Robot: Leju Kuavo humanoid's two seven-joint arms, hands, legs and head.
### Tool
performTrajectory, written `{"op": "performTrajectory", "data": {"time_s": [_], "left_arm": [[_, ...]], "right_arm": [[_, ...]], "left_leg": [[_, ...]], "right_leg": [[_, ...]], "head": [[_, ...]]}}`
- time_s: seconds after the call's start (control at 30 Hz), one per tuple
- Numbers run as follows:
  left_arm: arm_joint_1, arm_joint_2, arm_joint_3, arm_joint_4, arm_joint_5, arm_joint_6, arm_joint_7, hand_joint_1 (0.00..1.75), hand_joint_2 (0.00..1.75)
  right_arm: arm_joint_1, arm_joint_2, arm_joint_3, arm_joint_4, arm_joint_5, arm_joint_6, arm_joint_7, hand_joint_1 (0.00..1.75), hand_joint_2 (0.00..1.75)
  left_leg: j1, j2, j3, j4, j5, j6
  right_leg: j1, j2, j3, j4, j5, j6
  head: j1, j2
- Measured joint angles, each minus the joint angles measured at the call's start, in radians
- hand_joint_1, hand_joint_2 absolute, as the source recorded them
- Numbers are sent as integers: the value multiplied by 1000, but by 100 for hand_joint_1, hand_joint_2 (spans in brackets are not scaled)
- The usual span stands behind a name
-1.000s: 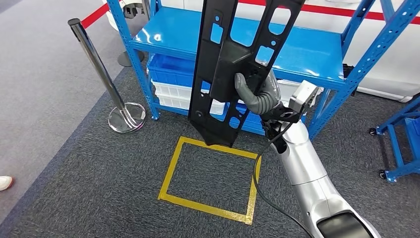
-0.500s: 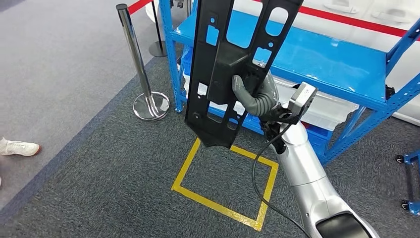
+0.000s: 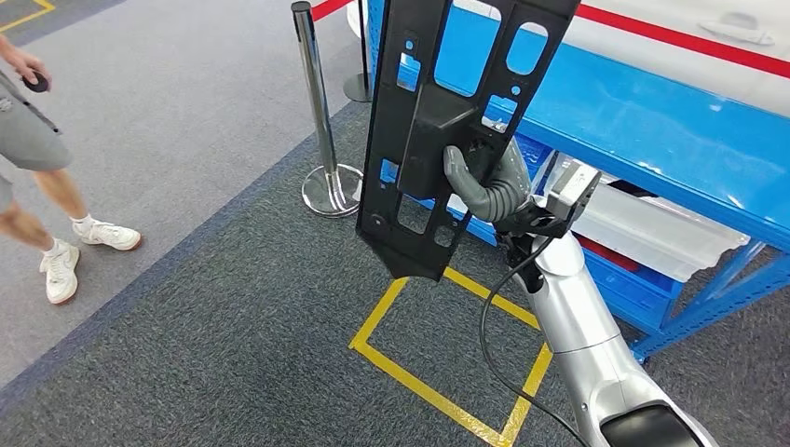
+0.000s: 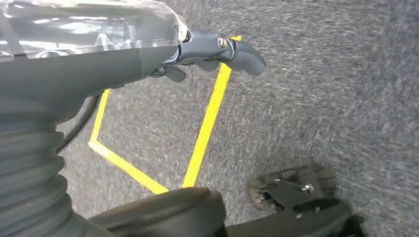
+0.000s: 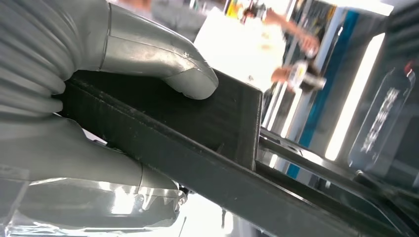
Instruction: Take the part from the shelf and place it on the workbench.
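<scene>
Part (image 3: 438, 121): long black perforated panel, held upright and clear of the blue shelf (image 3: 671, 140), gripped at its raised middle block by right hand (image 3: 489, 182). Left hand (image 4: 217, 49): hangs over carpet, open and empty. Risks: single-handed hold may let panel swing or slip; lower tip near stanchion (image 3: 321, 130); person (image 3: 37, 149) nearby.

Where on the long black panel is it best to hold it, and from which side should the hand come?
Probably the raised block at the middle of the black panel, approached from its edge facing the shelf. The flat, cut-out ends give less to clamp. The right hand grips it there, thumb on the block, panel hanging upright.
</scene>
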Motion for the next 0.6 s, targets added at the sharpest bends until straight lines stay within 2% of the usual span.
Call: {"op": "performTrajectory", "data": {"time_s": [0.03, 0.07, 0.1, 0.13, 0.17, 0.2, 0.23, 0.27, 0.3, 0.37, 0.4, 0.43, 0.5, 0.53, 0.57, 0.6], "left_arm": [[-1, 0, 0, 0, 0, 0, -1, 0, 175], [-1, 0, 0, 0, 0, 0, -2, 0, 175], [-2, 0, 0, 0, 0, 0, -3, 0, 175], [-1, 0, -1, 0, -1, 0, -2, 0, 175], [0, 0, -1, 0, -1, 0, 0, 0, 175], [3, 1, -1, 0, -2, 0, 2, 0, 175], [4, 1, -1, 0, -2, 0, 4, 0, 175], [6, 1, -1, 0, -2, 0, 6, 0, 175], [8, 2, -1, 0, -3, 0, 6, 0, 175], [13, 2, -1, 0, -6, 0, 7, 0, 175], [16, 2, -2, 0, -8, 0, 7, 0, 175], [17, 2, -2, 0, -9, 0, 7, 0, 175], [15, 1, -4, 0, -10, 0, 7, 0, 175], [14, 1, -4, 0, -11, 0, 7, 0, 175], [14, 1, -4, 0, -12, 0, 7, 0, 175], [14, 1, -4, 0, -13, 0, 7, 0, 175]], "right_arm": [[2, -1, 0, 0, 0, 0, -1, 175, 175], [4, -1, 0, 0, 0, 0, -1, 175, 175], [6, -1, 0, 1, 0, 0, -1, 175, 175], [8, -1, 0, 3, 0, 0, -2, 175, 175], [8, -1, 0, 4, 1, -1, -2, 175, 175], [8, -1, 0, 5, 1, -1, -4, 175, 175], [7, -1, 0, 7, 1, -2, -5, 175, 175], [6, -1, 0, 8, 1, -2, -6, 175, 175], [5, -1, 1, 10, 2, -3, -7, 175, 175], [5, 0, 2, 14, 6, -6, -8, 175, 175], [5, 1, 2, 15, 8, -7, -9, 175, 175], [5, 2, 2, 15, 9, -8, -11, 175, 175], [9, 2, 2, 17, 10, -10, -14, 175, 175], [13, 2, 2, 19, 11, -11, -15, 175, 175], [19, 2, 2, 22, 12, -12, -16, 175, 175], [25, 2, 2, 25, 14, -13, -16, 175, 175]], "left_leg": [[2, 15, -29, 67, -29, -4], [5, 22, -49, 115, -44, -6], [6, 26, -52, 129, -42, -8], [7, 30, -35, 102, -23, -8], [7, 38, -1, 43, 7, -7], [5, 57, 38, -29, 32, -4], [0, 74, 71, -91, 50, 3], [-5, 88, 90, -130, 58, 10], [-9, 93, 95, -147, 58, 17], [-11, 73, 92, -153, 63, 32], [-9, 63, 92, -158, 67, 38], [-7, 53, 93, -163, 71, 44], [-5, 35, 93, -168, 77, 53], [-5, 25, 93, -168, 78, 55], [-5, 13, 92, -167, 79, 56], [-4, 0, 91, -165, 79, 57]], "right_leg": [[2, -15, 0, 0, 0, -1], [4, -29, 0, 1, -1, -2], [6, -43, 0, 1, -2, -2], [6, -56, 0, 2, -3, -2], [7, -67, 1, 3, -4, -1], [8, -77, 2, 3, -6, 2], [11, -86, 2, 5, -8, 5], [13, -94, 2, 6, -8, 9], [15, -103, 1, 6, -9, 14], [16, -120, 0, 6, -10, 23], [13, -113, -1, 12, -17, 28], [11, -94, -10, 33, -34, 32], [7, -39, -54, 133, -93, 35], [7, -23, -84, 199, -124, 36], [6, -15, -109, 252, -141, 36], [5, -12, -121, 276, -140, 37]], "head": [[0, 0], [0, 0], [0, 0], [0, 0], [0, 0], [0, 0], [0, 0], [0, 0], [0, 0], [0, 0], [0, 0], [0, 0], [0, 0], [0, 0], [0, 0], [0, 0]]}}
